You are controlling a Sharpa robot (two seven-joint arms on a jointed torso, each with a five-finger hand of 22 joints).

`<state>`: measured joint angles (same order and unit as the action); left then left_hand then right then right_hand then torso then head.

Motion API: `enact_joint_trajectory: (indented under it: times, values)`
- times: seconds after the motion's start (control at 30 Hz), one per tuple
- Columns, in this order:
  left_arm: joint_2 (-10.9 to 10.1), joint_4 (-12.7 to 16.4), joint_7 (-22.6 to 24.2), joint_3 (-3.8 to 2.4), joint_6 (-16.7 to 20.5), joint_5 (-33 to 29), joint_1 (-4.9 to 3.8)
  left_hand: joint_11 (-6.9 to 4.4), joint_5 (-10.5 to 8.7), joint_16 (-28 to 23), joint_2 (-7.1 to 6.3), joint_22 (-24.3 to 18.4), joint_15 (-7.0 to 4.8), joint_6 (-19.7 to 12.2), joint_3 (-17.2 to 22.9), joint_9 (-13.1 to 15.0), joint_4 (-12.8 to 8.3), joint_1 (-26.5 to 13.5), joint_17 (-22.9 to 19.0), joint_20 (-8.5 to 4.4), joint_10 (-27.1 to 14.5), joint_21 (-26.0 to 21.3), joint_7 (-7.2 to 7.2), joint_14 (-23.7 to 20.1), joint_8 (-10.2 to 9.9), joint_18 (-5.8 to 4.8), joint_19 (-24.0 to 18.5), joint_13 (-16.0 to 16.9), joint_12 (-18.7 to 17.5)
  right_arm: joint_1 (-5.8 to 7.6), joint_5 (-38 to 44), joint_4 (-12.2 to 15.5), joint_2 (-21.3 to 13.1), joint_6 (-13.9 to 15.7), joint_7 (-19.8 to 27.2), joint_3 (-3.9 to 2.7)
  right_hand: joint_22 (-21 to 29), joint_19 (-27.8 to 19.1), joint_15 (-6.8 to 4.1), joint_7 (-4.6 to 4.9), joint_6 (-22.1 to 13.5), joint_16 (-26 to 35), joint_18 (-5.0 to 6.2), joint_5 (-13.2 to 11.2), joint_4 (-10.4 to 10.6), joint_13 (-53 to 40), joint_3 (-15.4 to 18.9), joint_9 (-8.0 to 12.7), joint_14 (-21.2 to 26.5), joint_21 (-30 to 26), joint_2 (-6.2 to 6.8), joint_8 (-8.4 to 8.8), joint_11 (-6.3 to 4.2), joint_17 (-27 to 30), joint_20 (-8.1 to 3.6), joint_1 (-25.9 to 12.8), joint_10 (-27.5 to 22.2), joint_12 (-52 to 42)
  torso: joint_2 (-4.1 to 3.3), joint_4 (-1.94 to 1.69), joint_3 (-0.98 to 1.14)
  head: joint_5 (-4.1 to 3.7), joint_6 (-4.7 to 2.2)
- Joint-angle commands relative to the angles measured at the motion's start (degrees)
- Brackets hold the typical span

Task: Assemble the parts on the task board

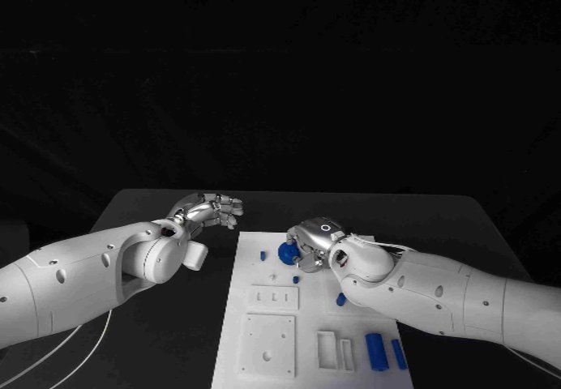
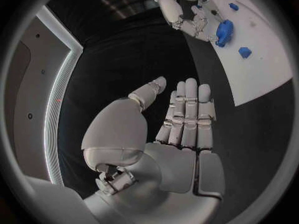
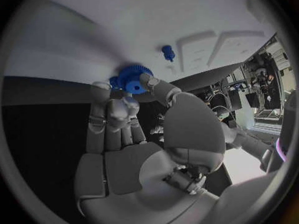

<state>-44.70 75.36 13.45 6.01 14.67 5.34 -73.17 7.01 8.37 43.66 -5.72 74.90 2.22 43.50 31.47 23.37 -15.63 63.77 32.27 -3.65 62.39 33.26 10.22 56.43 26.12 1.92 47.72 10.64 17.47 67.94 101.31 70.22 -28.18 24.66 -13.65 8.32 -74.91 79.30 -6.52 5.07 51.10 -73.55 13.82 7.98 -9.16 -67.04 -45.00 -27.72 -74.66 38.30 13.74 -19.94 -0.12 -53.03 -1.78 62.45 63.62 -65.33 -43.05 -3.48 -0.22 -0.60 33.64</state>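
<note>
The white task board lies in the middle of the black table. My right hand hovers over the board's far end and pinches a blue gear between thumb and fingers; the gear sits at the fingertips just above the board. My left hand hangs over the bare table left of the board's far corner, fingers stretched out and holding nothing. From the left wrist, the right hand and its gear show above the board.
Small blue pieces lie on the board: one near the far left edge, one below the gear, one by my right forearm. Two blue cylinders lie at the near right. White raised blocks occupy the near half.
</note>
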Motion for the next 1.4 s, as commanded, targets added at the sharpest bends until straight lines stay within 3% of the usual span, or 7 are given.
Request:
enact_joint_trajectory:
  times: [0.03,0.23,0.27,0.53,0.77,1.17,1.4]
  values:
    - [0.05,0.11,0.18,-0.04,-0.34,0.22,-0.04,-0.19,-0.24,-0.01,0.19,1.05,-0.15,-0.16,0.20,0.09,0.03,-0.44,-0.08,0.02,-0.40,0.36,0.17,-0.38,-0.19,1.21,-0.30,-0.04,-0.34,-0.32,0.63,-0.31,0.45,-0.81,-0.07,0.15,-1.06,0.35,-0.15,0.85,5.33,0.22,1.18,-0.39,0.14,0.07,-0.18,-0.09,-0.08,0.21,0.34,0.14,-0.36,-0.07,-0.15,0.04,-0.08,0.27,-0.01,0.04,0.04,0.09,0.08]
    - [0.12,0.11,0.16,-0.04,-0.33,0.23,-0.05,-0.19,-0.25,-0.01,0.17,1.05,-0.15,-0.16,0.20,0.09,0.04,-0.46,-0.09,0.02,-0.40,0.37,0.17,-0.39,-0.20,1.20,-0.31,-0.04,-0.34,-0.35,-0.03,-1.00,0.91,-0.78,0.09,0.17,-1.01,0.23,0.12,1.16,4.37,0.41,1.18,-1.58,0.39,0.06,-0.19,0.02,-0.09,0.11,0.65,0.85,-0.07,-0.13,-0.10,-0.02,-0.23,0.46,0.04,0.03,-0.01,0.11,0.28]
    - [0.13,0.09,0.16,-0.04,-0.33,0.23,-0.05,-0.19,-0.25,-0.01,0.17,1.05,-0.15,-0.16,0.20,0.09,0.04,-0.46,-0.09,0.02,-0.40,0.37,0.17,-0.39,-0.20,1.20,-0.32,-0.04,-0.34,-0.35,-0.18,-1.05,0.96,-0.88,0.15,0.17,-0.99,0.19,0.37,1.51,2.91,0.49,1.18,-2.24,0.52,0.06,-0.17,0.39,-0.09,0.06,0.96,1.75,0.25,-0.15,-0.10,-0.08,-0.32,0.54,0.05,0.05,0.02,0.14,0.33]
    - [0.14,0.08,0.18,-0.05,-0.32,0.26,-0.05,-0.19,-0.25,-0.01,0.14,1.04,-0.14,-0.16,0.20,0.10,0.03,-0.46,-0.11,0.02,-0.41,0.37,0.17,-0.40,-0.20,1.21,-0.33,-0.04,-0.35,-0.35,-0.94,-0.80,1.12,-1.21,0.52,0.20,-0.98,0.14,1.36,2.57,0.29,0.71,1.18,-4.32,1.11,0.03,0.70,1.31,-0.10,-0.04,1.87,3.52,1.26,-0.35,-0.12,-0.36,-0.62,0.71,0.06,0.05,0.00,0.13,0.38]
    - [0.08,0.10,0.33,-0.05,-0.17,0.19,-0.05,-0.19,-0.25,0.00,0.13,1.04,-0.14,-0.16,0.21,0.11,0.04,-0.46,-0.12,0.02,-0.42,0.38,0.17,-0.41,-0.21,1.21,-0.34,-0.04,-0.35,-0.35,-2.55,-0.57,0.92,-1.05,0.21,0.21,-0.94,0.06,1.68,2.95,-1.86,0.90,1.18,-4.54,2.22,-0.01,2.63,2.06,-0.06,-0.18,2.29,4.80,1.60,-0.54,-0.07,-1.74,-0.98,0.81,0.07,0.08,-0.02,0.13,0.32]
    - [0.05,0.06,0.29,-0.05,-0.28,0.19,-0.05,-0.17,-0.43,0.03,0.14,1.02,-0.12,-0.20,0.13,0.14,0.34,-0.83,-0.19,0.05,-0.44,0.40,0.19,-0.43,-0.27,1.20,-0.36,-0.03,-0.36,-0.35,-4.73,-0.39,0.28,-1.68,0.52,0.21,-0.85,0.01,1.98,3.25,-1.94,1.12,1.18,-5.08,5.58,0.04,3.98,2.23,0.02,-0.52,2.28,4.81,1.92,-0.81,-0.33,-4.24,-1.32,0.91,0.07,0.08,0.05,0.07,0.26]
    - [0.02,0.05,0.29,-0.05,-0.25,0.19,-0.05,-0.17,-0.44,0.03,0.15,1.02,-0.12,-0.20,0.13,0.15,0.36,-0.85,-0.20,0.05,-0.44,0.41,0.19,-0.44,-0.27,1.20,-0.37,-0.03,-0.36,-0.34,-4.98,-0.28,-0.39,-1.43,0.46,0.21,-0.85,0.01,1.97,3.26,-1.90,1.16,1.18,-5.10,6.45,0.04,4.16,2.23,0.04,-0.59,2.24,4.75,1.92,-0.91,-0.43,-4.64,-1.36,0.89,0.06,0.10,0.08,0.06,0.27]
